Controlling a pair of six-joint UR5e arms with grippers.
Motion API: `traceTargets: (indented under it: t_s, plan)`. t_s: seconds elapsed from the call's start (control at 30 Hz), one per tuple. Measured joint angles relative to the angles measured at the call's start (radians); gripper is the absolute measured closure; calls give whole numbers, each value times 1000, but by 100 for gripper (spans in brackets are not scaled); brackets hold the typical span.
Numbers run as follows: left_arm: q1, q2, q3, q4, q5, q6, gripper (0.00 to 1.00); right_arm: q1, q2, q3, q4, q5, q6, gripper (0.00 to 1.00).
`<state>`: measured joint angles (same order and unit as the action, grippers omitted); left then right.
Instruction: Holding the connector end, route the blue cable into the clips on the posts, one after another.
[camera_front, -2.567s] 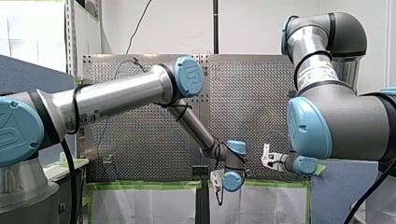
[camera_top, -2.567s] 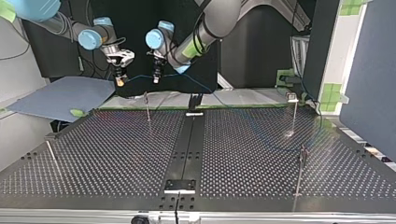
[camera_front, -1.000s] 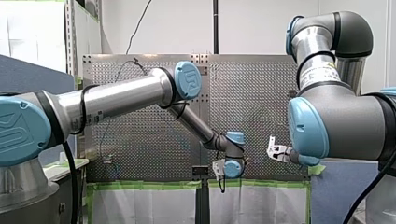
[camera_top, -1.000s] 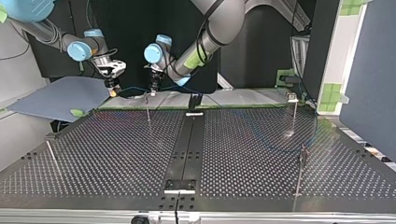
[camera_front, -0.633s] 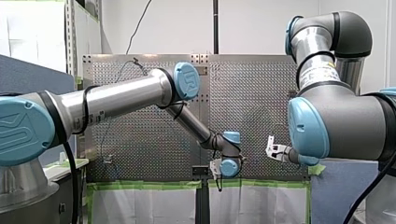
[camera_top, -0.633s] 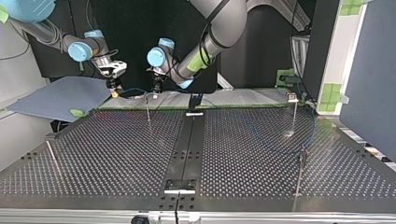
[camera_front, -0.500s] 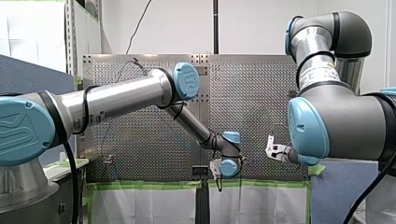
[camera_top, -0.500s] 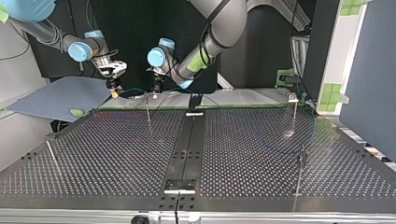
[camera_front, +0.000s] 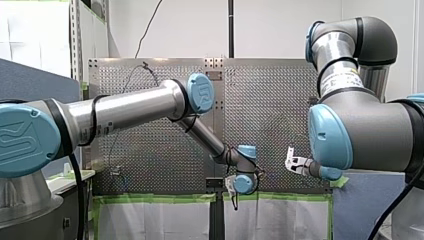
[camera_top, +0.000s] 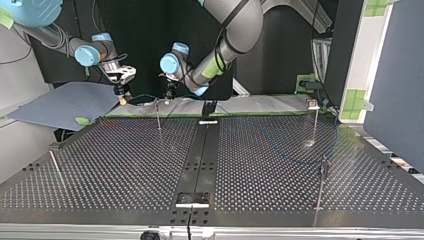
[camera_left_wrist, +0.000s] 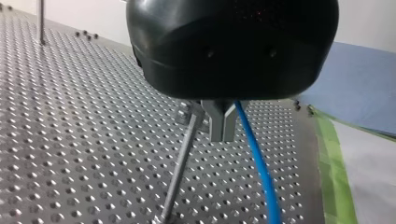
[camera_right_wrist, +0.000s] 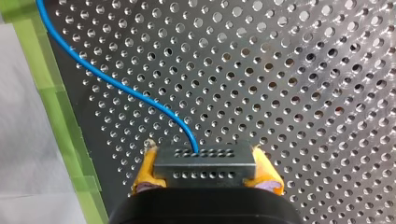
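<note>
Connector (camera_right_wrist: 204, 173) sits clamped between the yellow pads (camera_right_wrist: 144, 171) of my right gripper (camera_right_wrist: 204, 163), blue cable (camera_right_wrist: 116, 84) running ahead from it, while my left gripper (camera_left_wrist: 222, 128) pinches that cable just beside a metal post (camera_left_wrist: 182, 158) on the perforated table (camera_left_wrist: 70, 116).

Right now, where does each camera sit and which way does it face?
Front: behind my shoulders, facing the perforated table; my left arm at its left, my right arm at its right.
Top: across the table, facing both arms, sides crossed.
Left wrist: along my left jaws, shut, toward a post.
Right wrist: along my right jaws, yellow-padded, gripping the connector.
Shared: both wrist views show the blue cable.
</note>
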<state>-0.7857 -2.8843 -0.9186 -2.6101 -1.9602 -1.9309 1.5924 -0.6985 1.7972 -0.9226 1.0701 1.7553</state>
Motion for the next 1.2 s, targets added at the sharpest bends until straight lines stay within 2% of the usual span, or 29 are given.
traceTargets:
  t_s: [0.17, 0.47, 0.87, 1.2]
  plan:
    - [14, -11, 30, -9, 8, -4, 100, -1, 1, -5, -2, -1, 1, 100]
    - [32, -12, 36, -5, 26, -8, 100, -2, 1, -22, -1, -5, 4, 100]
    - [61, -14, 65, -3, 124, -74, 100, 1, 12, -52, -7, -4, 8, 100]
    - [90, -16, 67, -12, 174, -119, 100, 2, 64, -111, -1, -5, 0, 100]
